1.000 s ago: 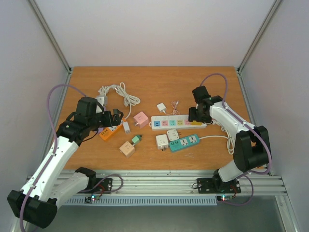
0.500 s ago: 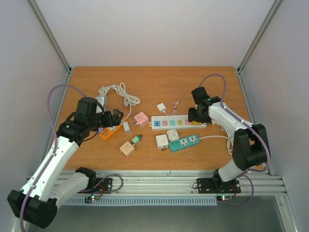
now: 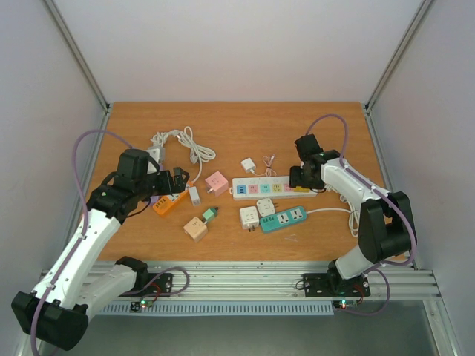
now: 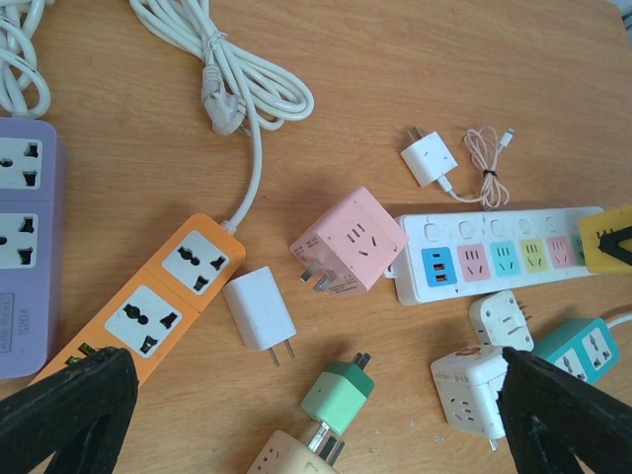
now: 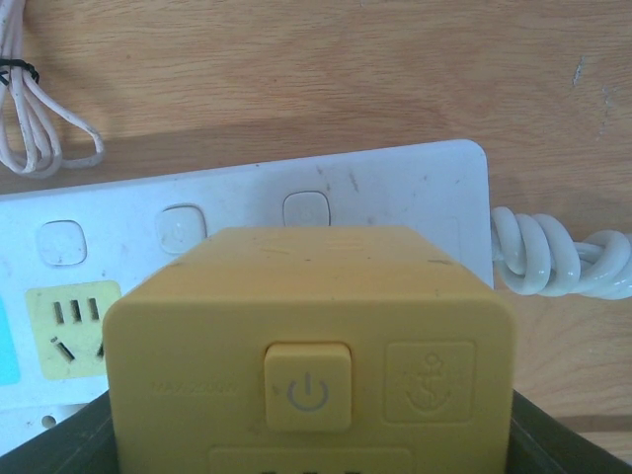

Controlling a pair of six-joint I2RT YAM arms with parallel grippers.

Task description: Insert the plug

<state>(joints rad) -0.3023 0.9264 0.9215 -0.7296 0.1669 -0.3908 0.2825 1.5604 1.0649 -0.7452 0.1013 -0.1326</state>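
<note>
Right wrist: yellow plug (image 5: 306, 326) in grip of right pincer (image 5: 311, 439); left pincer (image 4: 316, 395) wide, empty.

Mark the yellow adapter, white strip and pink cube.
yellow adapter (image 5: 296, 281), right wrist view, button face
white strip (image 5: 395, 188), right wrist view, bare end
pink cube (image 4: 348, 242), left wrist view, socket face

The orange-brown wooden surface (image 3: 237, 126) carries a long white power strip with pastel sockets (image 3: 267, 188) toward three o'clock. An orange power strip (image 3: 169, 202) lies at nine, a coiled white cable (image 3: 182, 141) at ten.
</note>
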